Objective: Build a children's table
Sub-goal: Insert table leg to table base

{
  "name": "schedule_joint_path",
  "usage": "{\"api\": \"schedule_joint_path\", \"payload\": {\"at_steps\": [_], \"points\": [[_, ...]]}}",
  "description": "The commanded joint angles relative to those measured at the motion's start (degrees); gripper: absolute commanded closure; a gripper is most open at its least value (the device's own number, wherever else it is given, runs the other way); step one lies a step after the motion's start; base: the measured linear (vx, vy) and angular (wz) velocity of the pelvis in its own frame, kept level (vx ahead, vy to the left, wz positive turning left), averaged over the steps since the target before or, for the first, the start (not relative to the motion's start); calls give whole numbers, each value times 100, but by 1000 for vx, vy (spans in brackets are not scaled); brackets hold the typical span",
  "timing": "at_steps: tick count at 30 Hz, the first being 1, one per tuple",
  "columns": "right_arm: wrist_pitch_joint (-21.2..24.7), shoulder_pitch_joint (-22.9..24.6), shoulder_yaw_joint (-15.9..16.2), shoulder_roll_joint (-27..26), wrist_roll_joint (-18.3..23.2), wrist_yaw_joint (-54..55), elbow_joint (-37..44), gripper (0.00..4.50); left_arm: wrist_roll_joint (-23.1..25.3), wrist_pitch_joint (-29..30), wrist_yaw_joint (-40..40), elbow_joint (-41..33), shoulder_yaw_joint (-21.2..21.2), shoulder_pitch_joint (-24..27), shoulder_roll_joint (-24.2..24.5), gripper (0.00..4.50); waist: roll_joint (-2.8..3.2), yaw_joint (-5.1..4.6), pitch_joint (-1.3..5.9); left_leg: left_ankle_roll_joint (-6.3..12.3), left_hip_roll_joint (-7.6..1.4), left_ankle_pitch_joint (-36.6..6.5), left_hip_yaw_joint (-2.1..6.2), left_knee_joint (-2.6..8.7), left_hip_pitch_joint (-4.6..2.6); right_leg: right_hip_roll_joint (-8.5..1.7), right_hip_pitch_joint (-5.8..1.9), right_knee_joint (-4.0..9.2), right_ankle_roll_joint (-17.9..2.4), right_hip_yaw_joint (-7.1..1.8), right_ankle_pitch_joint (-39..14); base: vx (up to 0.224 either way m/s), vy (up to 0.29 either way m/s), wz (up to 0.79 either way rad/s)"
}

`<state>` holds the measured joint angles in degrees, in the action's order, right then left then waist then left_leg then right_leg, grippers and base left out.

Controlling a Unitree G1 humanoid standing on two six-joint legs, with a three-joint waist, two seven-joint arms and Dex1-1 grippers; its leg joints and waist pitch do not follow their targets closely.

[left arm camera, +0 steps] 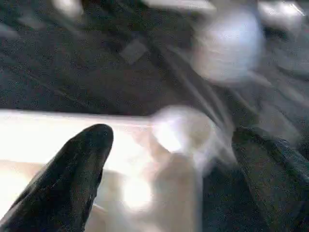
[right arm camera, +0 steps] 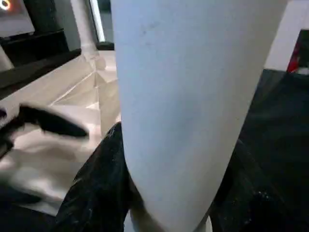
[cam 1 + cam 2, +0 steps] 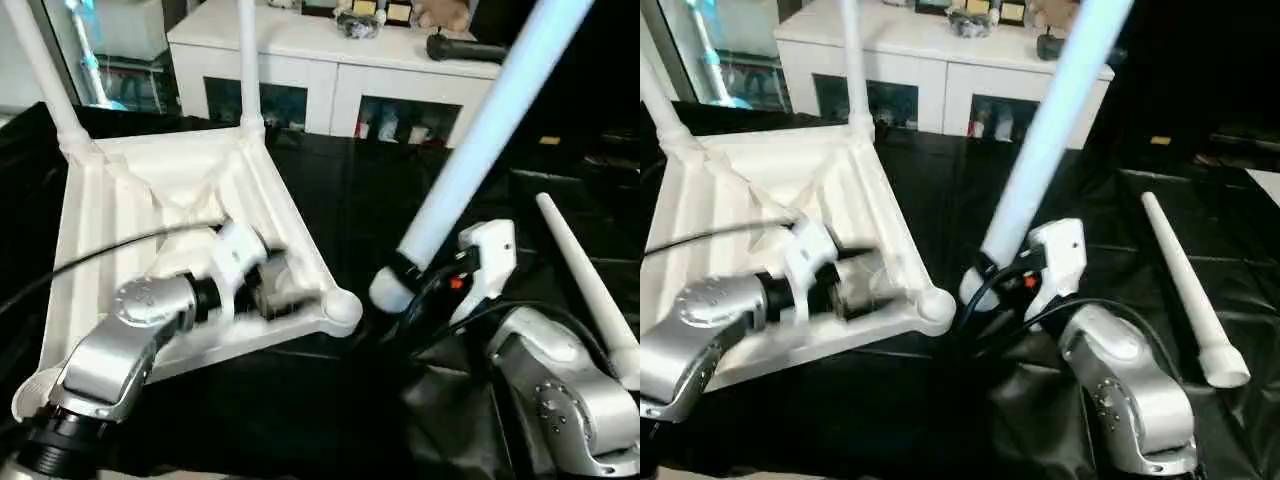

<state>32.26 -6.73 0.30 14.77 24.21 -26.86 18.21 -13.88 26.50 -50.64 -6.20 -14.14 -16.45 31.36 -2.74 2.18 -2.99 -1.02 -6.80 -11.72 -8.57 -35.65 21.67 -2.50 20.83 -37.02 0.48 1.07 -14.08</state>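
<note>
The white tabletop [image 3: 110, 200] lies underside up on black cloth, with two legs standing in its far corner sockets [image 3: 247, 60] [image 3: 45, 70]. My left gripper [image 3: 275, 288] is open, wide apart over the rim beside the bare near-right corner socket [image 3: 343, 308]. In the left wrist view one finger [image 1: 72, 179] is over the tabletop and the other is over the cloth, with the socket [image 1: 186, 130] between them. My right gripper [image 3: 403, 272] is shut on a third leg [image 3: 480, 140] near its thick end. The leg tilts up and to the right, its end just right of that socket.
A loose fourth leg [image 3: 590, 290] lies on the black cloth at the right. A white cabinet [image 3: 330, 60] with glass doors and small items on top stands behind the work. Cables run along both forearms.
</note>
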Motion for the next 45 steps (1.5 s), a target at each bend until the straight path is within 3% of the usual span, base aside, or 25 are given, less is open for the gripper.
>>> {"api": "schedule_joint_path", "payload": {"at_steps": [1,4,5,7,9,10,13,16,21,29,33,37,39,41,45], "points": [[-15,-197,-107,83,-26,-37,-234,264,166,124,-304,-74,-324,-41,200,0,90,-12,243,-428,-600,-1828,276,616,-145,-622,-52,504,-1045,-283,-1344,0,0,0],[-105,-297,-91,149,-122,-10,-353,264,472,170,-310,-114,-560,-29,406,0,50,-25,251,-378,-591,-1686,233,605,-123,-637,-66,506,-1057,-285,-1208,0,0,0],[-98,-315,-88,170,-129,-14,-367,264,592,143,-277,-81,-608,-39,436,0,75,-20,251,-347,-598,-1599,211,594,-138,-640,-52,512,-1075,-296,-1056,0,0,0],[-86,-328,-95,173,-118,-19,-377,264,639,159,-259,-64,-624,-41,446,0,68,-6,261,-287,-605,-1435,192,580,-142,-638,-60,487,-1152,-292,-773,0,0,0],[-68,-383,-198,128,-22,-3,-399,264,736,366,-80,-2,-615,-93,455,17,66,9,292,-170,-608,-1075,171,557,-123,-643,-99,436,-1263,-283,-259,0,0,0],[-80,-392,-218,119,-5,-6,-395,264,777,440,-1,39,-608,-113,466,27,88,18,294,-151,-608,-1005,173,554,-120,-640,-102,421,-1287,-275,-142,0,0,0],[-103,-389,-214,123,2,-14,-389,264,723,528,86,84,-515,-118,447,48,83,22,304,-58,-608,-802,149,535,-129,-630,-113,400,-1390,-263,204,0,0,0],[-116,-366,-187,150,38,-17,-381,264,586,712,97,20,-372,-83,384,86,69,22,278,-76,-609,-1032,137,541,-132,-641,-106,431,-1440,-271,-123,0,0,0],[-57,-268,-176,163,107,-89,-328,264,367,1109,61,-396,-301,86,281,132,40,17,244,-180,-631,-1397,151,569,-137,-659,-74,493,-1337,-286,-860,0,0,0],[-121,-343,-117,44,68,-16,-379,264,317,1151,7,-596,-274,217,438,210,46,21,256,-118,-616,-1180,146,568,-126,-636,-69,473,-1280,-283,-589,0,0,0],[-140,-356,-87,37,56,-25,-400,264,371,1168,-9,-578,-269,235,495,228,37,24,257,-68,-610,-1043,129,558,-125,-629,-63,460,-1300,-283,-382,0,0,0],[-132,-366,-62,41,39,-38,-399,264,385,1187,-63,-582,-330,245,534,270,37,16,229,-106,-615,-1207,136,577,-128,-628,-47,478,-1263,-284,-641,0,0,0],[-126,-391,-42,37,18,-49,-407,264,445,1167,-43,-500,-443,208,523,270,34,12,219,-144,-618,-1282,139,584,-132,-631,-37,487,-1244,-287,-724,0,0,0],[-126,-405,-34,30,5,-53,-414,264,482,1134,-10,-411,-497,172,488,304,57,9,211,-180,-618,-1335,146,592,-133,-629,-28,490,-1214,-292,-762,0,0,0],[-117,-428,-5,39,-25,-51,-385,264,636,988,-59,-89,-670,50,448,323,67,-9,203,-234,-609,-1432,144,596,-134,-621,-20,502,-1180,-301,-806,0,0,0]]}}
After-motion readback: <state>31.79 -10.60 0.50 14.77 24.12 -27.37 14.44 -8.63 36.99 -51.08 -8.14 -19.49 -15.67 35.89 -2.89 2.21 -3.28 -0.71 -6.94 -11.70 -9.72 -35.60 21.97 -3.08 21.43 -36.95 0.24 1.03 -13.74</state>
